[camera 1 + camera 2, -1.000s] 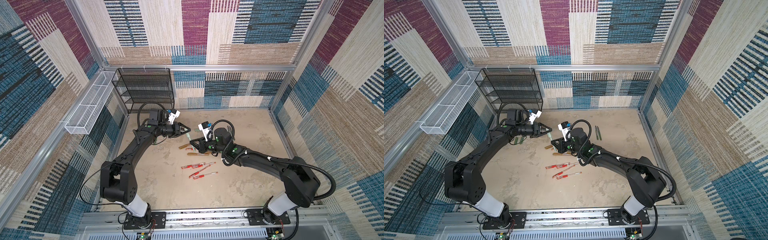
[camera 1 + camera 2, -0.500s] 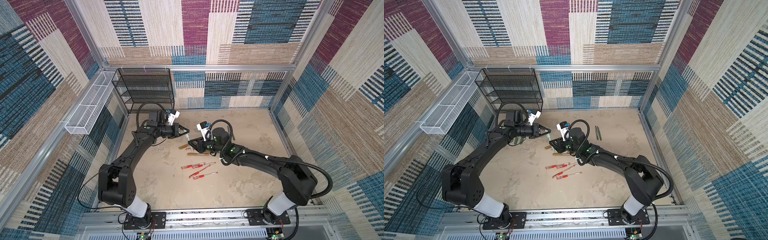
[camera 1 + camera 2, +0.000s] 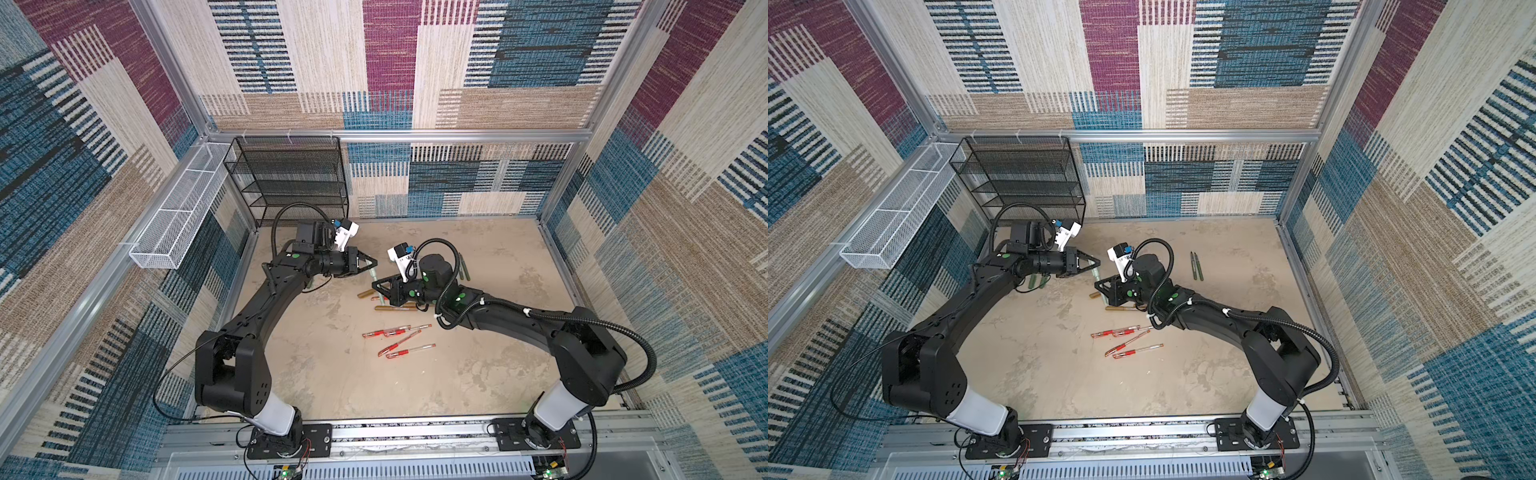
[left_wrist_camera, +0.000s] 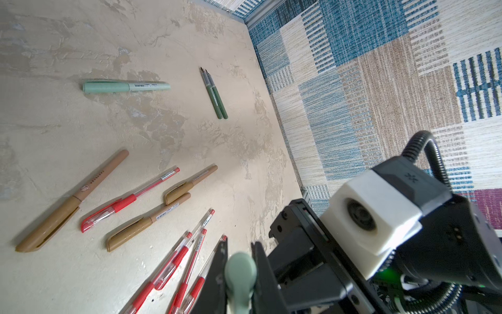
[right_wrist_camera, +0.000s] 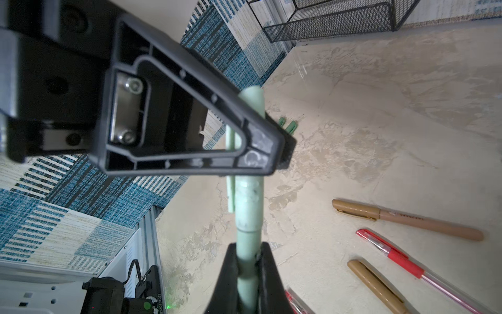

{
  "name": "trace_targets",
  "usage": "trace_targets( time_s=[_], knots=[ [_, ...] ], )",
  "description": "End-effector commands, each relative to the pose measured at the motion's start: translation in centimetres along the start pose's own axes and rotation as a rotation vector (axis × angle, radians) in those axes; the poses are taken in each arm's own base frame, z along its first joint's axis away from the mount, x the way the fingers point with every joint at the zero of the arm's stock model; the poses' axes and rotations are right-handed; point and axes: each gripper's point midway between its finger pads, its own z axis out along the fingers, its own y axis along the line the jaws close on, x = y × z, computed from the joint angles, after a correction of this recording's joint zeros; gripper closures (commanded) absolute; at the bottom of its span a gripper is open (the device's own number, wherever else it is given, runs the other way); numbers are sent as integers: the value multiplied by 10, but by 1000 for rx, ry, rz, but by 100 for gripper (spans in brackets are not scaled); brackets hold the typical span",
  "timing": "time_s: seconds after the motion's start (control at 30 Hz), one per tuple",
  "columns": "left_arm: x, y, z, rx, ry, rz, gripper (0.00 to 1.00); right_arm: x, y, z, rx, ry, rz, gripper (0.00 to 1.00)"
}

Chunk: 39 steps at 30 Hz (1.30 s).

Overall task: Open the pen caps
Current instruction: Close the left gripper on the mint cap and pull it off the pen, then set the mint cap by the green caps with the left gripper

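A pale green pen (image 5: pixel 248 206) hangs above the table between both grippers. My left gripper (image 4: pixel 239 243) is shut on the pen's cap (image 4: pixel 240 267), the end with the clip. My right gripper (image 5: pixel 248 246) is shut on the pen's body. In both top views the two grippers (image 3: pixel 372 263) (image 3: pixel 376 286) meet tip to tip at mid-table with the pen (image 3: pixel 1096 274) between them. The cap still sits on the body. A second capped pale green pen (image 4: pixel 126 87) lies flat on the table.
Three capped tan pens (image 4: pixel 72 201) and several capped red pens (image 3: pixel 399 332) lie under and in front of the grippers. Two uncapped dark green pen bodies (image 3: pixel 462 268) lie to the right. Loose green caps (image 5: pixel 288 126) lie by the left arm. A black mesh rack (image 3: pixel 291 178) stands at the back left.
My left gripper's fingers have closed from spread onto the pen's cap. The right gripper closed a little further on the body. Both arms have barely shifted.
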Motion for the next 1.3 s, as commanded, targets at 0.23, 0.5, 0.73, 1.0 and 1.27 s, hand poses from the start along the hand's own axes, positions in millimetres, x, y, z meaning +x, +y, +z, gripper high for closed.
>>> trace_targets(
  time_s=[0.23,0.5,0.73,1.0,1.27],
  knots=[
    [-29,5,-35,-231,-50,227,100,48,-11,-5,29,84,54,100],
    [-50,16,-56,-289,-90,219,100,77,-13,-17,41,98,91,100],
    [-42,60,-57,-469,-42,212,100,55,-12,-27,104,61,40,100],
    [-25,134,-66,-767,71,228,100,35,-27,-56,224,12,34,100],
    [-8,190,-59,-904,181,159,100,18,-55,-109,358,-58,64,100]
  ],
)
